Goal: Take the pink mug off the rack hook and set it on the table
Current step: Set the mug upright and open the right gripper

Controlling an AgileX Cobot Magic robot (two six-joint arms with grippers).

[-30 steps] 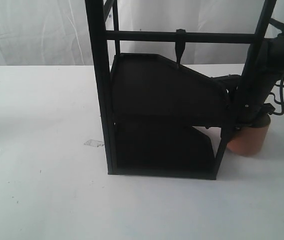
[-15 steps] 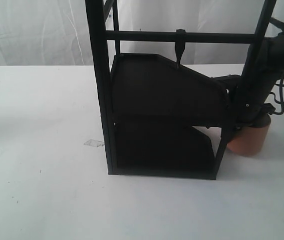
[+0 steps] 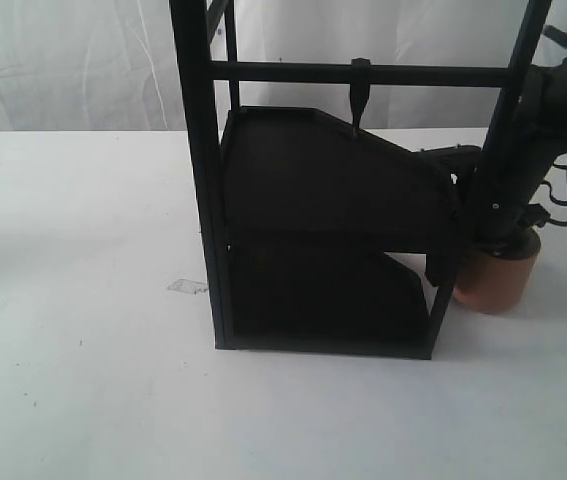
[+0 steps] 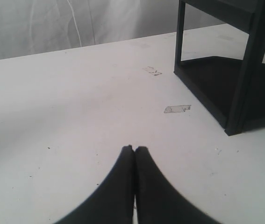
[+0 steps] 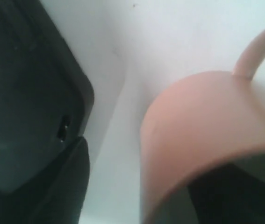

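The pink mug stands upright on the white table, just right of the rack's front right leg. Its loop handle shows in the right wrist view. My right gripper hangs over the rim of the pink mug, open. One finger is outside the wall with a gap, and the other sits dark inside the mug. The rack hook hangs bare from the crossbar. My left gripper is shut and empty above the table.
The tall black rack with two dark shelves fills the middle, its base near the right gripper. A scrap of clear tape lies left of it on the table. A white curtain hangs behind.
The right arm has lifted slightly, so more of the mug's rim shows. The mug stays in place on the table. The left gripper shows no movement.
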